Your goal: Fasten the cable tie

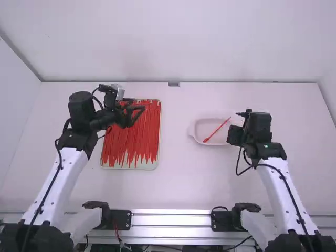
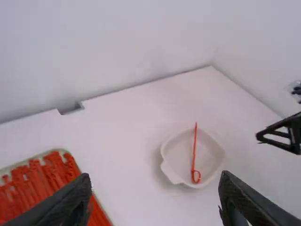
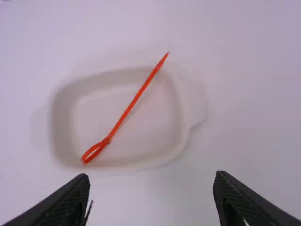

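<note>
A fastened red cable tie (image 1: 216, 129) lies slantwise in a white dish (image 1: 210, 144), its small loop at one end and its tail resting on the rim. In the right wrist view the cable tie (image 3: 127, 110) crosses the dish (image 3: 188, 113) just beyond my right gripper (image 3: 150, 202), which is open and empty. My right gripper (image 1: 237, 135) hangs at the dish's right side. My left gripper (image 1: 132, 113) hovers open and empty over the top of a pile of loose red cable ties (image 1: 134, 137). The left wrist view shows the dish (image 2: 165, 155) and the looped tie (image 2: 194, 150).
The loose ties lie on a flat tray (image 1: 129, 167) left of the middle, and its corner (image 2: 63, 153) is seen from the left wrist. White walls close the table at the back and sides. Bare table lies between tray and dish and in front of both.
</note>
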Robot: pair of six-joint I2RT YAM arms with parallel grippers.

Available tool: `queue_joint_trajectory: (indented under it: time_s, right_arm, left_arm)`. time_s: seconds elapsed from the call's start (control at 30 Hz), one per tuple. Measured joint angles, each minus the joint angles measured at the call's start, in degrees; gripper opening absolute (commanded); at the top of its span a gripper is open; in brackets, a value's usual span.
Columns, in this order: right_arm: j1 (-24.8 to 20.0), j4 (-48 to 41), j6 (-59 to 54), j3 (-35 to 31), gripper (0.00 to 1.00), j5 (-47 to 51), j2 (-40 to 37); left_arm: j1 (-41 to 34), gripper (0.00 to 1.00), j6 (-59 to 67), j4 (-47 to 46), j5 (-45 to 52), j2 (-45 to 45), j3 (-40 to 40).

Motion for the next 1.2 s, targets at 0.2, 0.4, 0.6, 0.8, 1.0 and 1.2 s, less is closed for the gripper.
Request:
queue_joint_trajectory:
  time_s: [0.2,0.4,0.6,0.8,1.0,1.2]
  right_arm:
    - [-0.2,7.9,-5.3,-7.8,0.51,0.2,-8.3]
    - [-0.2,16.0,-6.9,-16.0,0.37,0.5,-16.3]
    - [-0.2,23.7,-7.3,-23.8,0.24,0.7,-24.4]
    - [-0.2,26.3,-7.5,-31.3,0.11,0.8,-32.2]
    - [-0.2,26.2,-7.5,-38.0,0.01,0.9,-38.5]
    - [-0.2,26.2,-7.6,-42.8,0.00,0.7,-43.4]
  left_arm:
    - [0.0,0.52,0.8,2.1,-6.9,-8.1,-7.5]
    - [0.0,0.38,1.0,2.1,-14.4,-16.1,-15.6]
    - [0.0,0.25,1.0,2.1,-22.0,-24.2,-23.6]
    - [0.0,0.11,1.0,2.1,-30.1,-32.3,-31.5]
    - [0.0,0.01,1.0,2.0,-36.8,-38.9,-38.0]
    - [0.0,0.00,1.0,1.9,-41.0,-43.9,-43.0]
